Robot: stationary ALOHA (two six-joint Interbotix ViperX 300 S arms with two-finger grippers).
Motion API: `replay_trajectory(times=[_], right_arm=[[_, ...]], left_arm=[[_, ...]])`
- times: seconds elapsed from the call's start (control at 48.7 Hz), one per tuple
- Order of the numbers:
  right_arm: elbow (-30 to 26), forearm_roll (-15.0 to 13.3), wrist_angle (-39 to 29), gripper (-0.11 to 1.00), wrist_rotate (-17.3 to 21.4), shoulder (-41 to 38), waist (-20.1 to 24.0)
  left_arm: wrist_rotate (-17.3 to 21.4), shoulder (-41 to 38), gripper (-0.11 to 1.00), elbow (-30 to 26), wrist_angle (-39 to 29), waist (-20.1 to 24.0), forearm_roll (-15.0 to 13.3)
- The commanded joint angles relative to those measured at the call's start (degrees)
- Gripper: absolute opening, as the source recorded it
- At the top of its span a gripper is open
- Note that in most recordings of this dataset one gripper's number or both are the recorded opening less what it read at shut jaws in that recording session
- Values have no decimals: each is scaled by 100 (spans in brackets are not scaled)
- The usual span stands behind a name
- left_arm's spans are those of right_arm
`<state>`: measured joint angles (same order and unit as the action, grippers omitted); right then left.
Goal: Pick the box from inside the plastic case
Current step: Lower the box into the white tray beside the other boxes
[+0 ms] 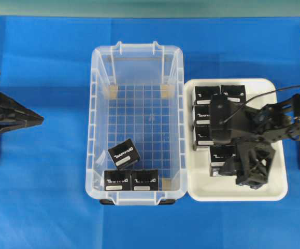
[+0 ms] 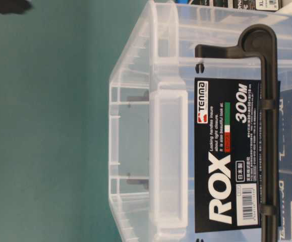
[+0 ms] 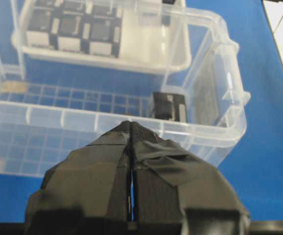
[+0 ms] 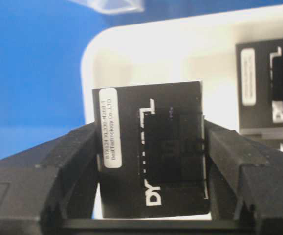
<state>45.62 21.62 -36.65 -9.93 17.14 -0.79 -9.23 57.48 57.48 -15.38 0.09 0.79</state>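
Right gripper (image 4: 151,147) clamps box (image 4: 148,147) above white tray (image 1: 274,193), beside plastic case (image 1: 100,104), apparently for set-down; left gripper (image 3: 130,142) closed, idle.

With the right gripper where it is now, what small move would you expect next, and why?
Probably a short descent to set the box down. The right gripper is closed on a black box, held over the white tray beside the boxes already there. A bare stretch of tray floor shows behind it in the right wrist view. The left gripper is shut, outside the plastic case.

the right arm (image 1: 253,140) hides several boxes (image 1: 212,111) (count unclear) on the tray (image 1: 279,192).
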Motion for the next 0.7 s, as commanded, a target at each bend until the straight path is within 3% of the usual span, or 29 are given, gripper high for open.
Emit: replay_trajectory(times=[0.0, 0.267, 0.677], right_arm=[[0, 18, 272, 62, -88, -255, 53], [9, 18, 976, 62, -281, -967, 105], [176, 18, 1195, 62, -246, -1011, 114]], left_arm=[[-9, -26, -3, -105, 26, 9, 9], [-18, -26, -3, -132, 18, 9, 9], [0, -26, -3, -123, -70, 9, 9]])
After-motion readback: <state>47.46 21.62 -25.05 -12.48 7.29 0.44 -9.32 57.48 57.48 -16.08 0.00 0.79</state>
